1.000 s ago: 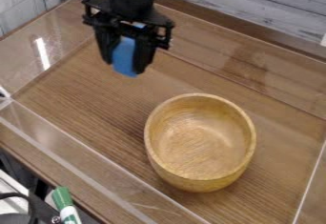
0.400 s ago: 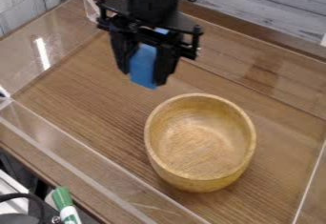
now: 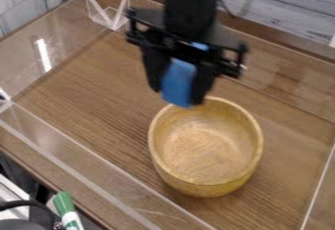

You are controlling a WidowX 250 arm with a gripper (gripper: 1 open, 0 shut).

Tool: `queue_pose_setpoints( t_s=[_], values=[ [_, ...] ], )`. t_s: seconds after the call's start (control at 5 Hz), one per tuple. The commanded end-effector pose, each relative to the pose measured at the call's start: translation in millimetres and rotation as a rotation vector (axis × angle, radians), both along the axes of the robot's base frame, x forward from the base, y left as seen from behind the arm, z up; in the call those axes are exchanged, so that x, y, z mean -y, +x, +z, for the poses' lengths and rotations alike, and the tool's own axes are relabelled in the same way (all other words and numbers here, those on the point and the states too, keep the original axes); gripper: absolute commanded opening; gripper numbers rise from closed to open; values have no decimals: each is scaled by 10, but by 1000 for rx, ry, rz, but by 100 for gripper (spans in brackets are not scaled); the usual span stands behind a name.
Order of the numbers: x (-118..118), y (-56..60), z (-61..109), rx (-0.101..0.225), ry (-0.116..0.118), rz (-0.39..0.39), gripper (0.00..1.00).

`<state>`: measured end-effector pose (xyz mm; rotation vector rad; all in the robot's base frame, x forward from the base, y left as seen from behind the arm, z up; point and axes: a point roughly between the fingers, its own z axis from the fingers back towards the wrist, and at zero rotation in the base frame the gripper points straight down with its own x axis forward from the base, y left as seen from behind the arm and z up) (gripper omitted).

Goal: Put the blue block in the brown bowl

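Since the earlier frame the gripper (image 3: 183,81) has shifted right and toward the camera w/ its load; it was over bare table left of the bowl, now it hangs over the bowl's far rim. Bowl itself hasn't moved.

Gripper: points down, black fingers clamped tight on the blue block (image 3: 181,82). Block hangs upright between the fingers, clear of the table, lower end overlapping the far-left edge of the brown bowl (image 3: 206,144) in my view. Can't tell how high above the rim it sits; single cam angle, no depth cue. Frame is motion-blurred around the arm, so finger edges and block corners are soft.

Hidden/cut off: upper arm runs out the top of frame. Block's upper part is covered by the finger hardware. Bowl's far rim partly masked by block + gripper. Bowl interior looks bare as far as I can see.

Bowl sits on the wood-grain table (image 3: 78,97), right of centre. A clear plastic wall (image 3: 53,165) rings the work area; glare on it near left edge. Bottom-left corner: a green-and-white object (image 3: 62,210), cut off, can't ID.
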<state>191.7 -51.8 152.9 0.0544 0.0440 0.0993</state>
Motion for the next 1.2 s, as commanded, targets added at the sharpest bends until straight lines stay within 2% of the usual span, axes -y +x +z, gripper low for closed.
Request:
queue_pose_setpoints(
  t_s=[0.0, 0.2, 0.6, 1.0],
  values=[
    [202, 27, 54, 44, -5, 11, 0],
    [285, -31, 24, 47, -6, 7, 0],
    [313, -58, -211, 61, -1, -6, 0],
    [245, -36, -227, 80, -31, -20, 0]
  ],
)
